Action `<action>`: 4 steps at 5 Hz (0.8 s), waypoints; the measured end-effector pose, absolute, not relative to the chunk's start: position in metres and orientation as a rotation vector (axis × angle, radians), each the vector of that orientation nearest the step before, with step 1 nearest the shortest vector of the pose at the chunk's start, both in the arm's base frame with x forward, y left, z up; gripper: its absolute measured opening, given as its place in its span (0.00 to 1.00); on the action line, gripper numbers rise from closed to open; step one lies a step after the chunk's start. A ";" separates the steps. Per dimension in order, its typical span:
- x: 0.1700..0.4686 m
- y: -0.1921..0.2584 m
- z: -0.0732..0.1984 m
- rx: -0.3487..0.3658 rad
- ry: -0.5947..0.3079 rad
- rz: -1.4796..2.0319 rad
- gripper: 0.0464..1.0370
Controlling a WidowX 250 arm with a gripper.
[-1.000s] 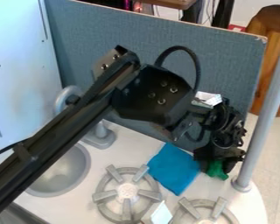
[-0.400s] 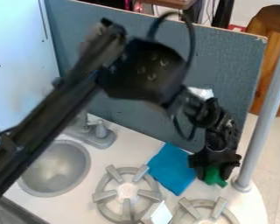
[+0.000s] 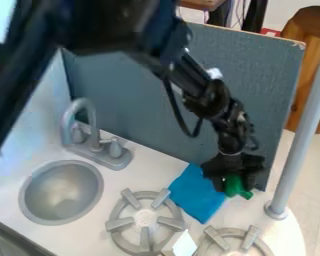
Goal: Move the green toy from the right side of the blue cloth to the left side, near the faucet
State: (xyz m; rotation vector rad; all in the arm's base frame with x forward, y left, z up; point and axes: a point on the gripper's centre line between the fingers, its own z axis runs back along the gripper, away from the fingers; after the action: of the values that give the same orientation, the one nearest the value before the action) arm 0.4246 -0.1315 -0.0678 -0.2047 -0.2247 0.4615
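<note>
Camera view: green object [image 3: 237, 186] between hand's [image 3: 234, 189] fingers; blue cloth [image 3: 195, 194] beside.

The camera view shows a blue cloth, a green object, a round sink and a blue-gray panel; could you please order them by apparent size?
Largest to smallest:
1. Blue-gray panel
2. Round sink
3. Blue cloth
4. Green object, partly hidden

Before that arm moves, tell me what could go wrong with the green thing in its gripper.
The green thing is partly hidden by the gripper, so how firmly it is held is hard to judge; it might slip out. The gripper is right by the edge of the blue cloth, so a low move left in the picture could rumple or drag it. The gray post stands to the right, so a wide swing that way might bump it.
</note>
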 end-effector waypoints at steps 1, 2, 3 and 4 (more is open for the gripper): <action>0.419 -0.117 -0.049 -0.204 -0.254 0.482 0.76; 0.425 -0.089 -0.049 -0.161 -0.272 0.558 0.76; 0.436 -0.060 -0.049 -0.118 -0.285 0.639 0.76; 0.444 -0.030 -0.059 -0.072 -0.278 0.707 0.76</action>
State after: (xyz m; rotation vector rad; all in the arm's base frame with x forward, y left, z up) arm 0.4438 -0.0299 -0.0591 -0.0717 -0.2783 0.7073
